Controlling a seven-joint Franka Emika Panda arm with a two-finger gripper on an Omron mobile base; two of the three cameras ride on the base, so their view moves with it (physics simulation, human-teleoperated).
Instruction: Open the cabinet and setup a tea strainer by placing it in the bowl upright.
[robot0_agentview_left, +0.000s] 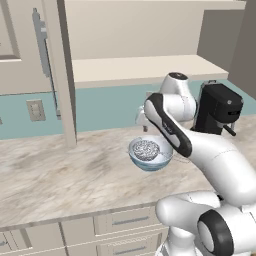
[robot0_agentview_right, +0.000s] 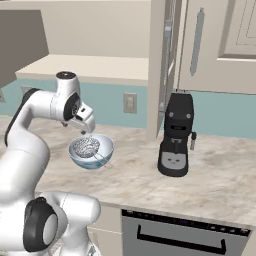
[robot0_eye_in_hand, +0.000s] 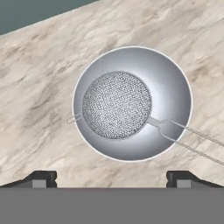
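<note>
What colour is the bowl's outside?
Pale blue; the bowl shows it best in the right base view.

Base views flank the bowl; hand view looks straight down, close.

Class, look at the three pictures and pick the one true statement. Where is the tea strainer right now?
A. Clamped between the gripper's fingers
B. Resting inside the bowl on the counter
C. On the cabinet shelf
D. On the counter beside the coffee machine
B: the tea strainer sits inside the bowl, its wire handle reaching out over the rim, while the gripper hangs open above it, holding nothing.
</note>
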